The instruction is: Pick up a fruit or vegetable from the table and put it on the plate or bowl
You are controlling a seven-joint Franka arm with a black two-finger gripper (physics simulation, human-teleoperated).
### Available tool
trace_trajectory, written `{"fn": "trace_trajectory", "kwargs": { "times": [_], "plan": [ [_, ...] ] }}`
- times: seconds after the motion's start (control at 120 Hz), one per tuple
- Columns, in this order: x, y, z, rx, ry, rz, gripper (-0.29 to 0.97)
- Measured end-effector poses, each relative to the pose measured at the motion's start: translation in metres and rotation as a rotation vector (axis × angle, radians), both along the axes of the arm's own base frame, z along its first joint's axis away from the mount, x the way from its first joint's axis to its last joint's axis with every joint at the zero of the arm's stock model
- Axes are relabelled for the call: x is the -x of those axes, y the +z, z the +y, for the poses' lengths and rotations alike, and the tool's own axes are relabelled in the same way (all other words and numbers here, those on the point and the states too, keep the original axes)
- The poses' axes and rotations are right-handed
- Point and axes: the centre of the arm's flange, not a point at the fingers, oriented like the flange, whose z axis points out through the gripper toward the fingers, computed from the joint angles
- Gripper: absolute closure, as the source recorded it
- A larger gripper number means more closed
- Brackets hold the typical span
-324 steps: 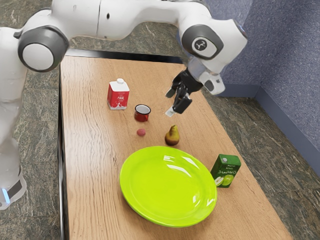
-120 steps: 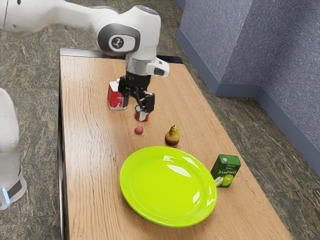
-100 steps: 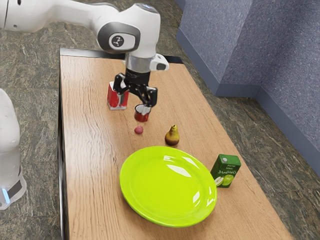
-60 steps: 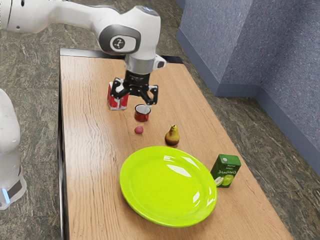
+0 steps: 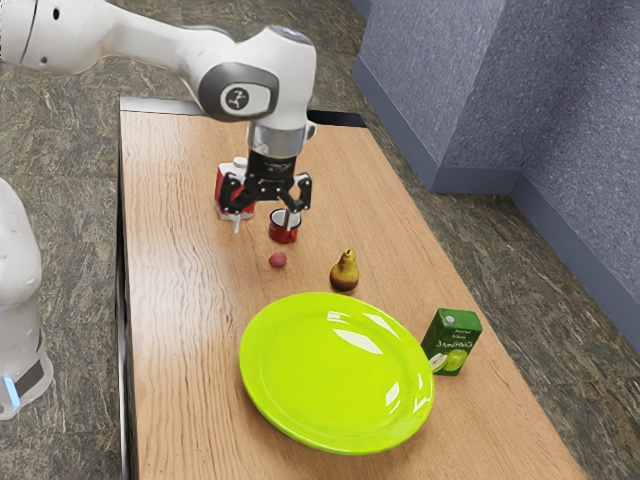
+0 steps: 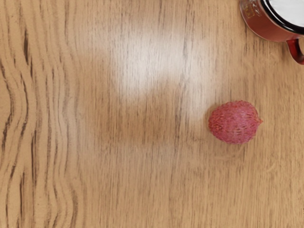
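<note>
Bright even light, perhaps overhead; glare on plate (image 5: 335, 375) and table (image 6: 142, 66), shadows soft.

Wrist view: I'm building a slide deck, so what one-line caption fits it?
Looking down at a small red bumpy fruit lying on the wooden table, a red mug close by.

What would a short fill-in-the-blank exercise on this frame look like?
1. The gripper hovers with its fingers ____.
2. The plate is bright ____ and holds nothing.
3. The pear stands upright on the ____, not on the plate.
4. The small red fruit lies on bare wood near a red ____ with a handle.
Missing words: open; green; table; mug.
</note>
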Motion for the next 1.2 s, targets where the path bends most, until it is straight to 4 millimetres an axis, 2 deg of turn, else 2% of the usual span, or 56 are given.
{"fn": "trace_trajectory", "kwargs": {
  "times": [0.1,0.292,0.508,1.2],
  "plan": [
    [-0.007,-0.012,0.005,0.008,0.044,0.023,0.00],
    [-0.025,-0.028,0.030,0.016,0.120,0.047,0.00],
    [-0.039,-0.047,0.043,0.023,0.150,0.062,0.00],
    [-0.053,-0.080,0.044,0.036,0.153,0.089,0.00]
  ]
}}
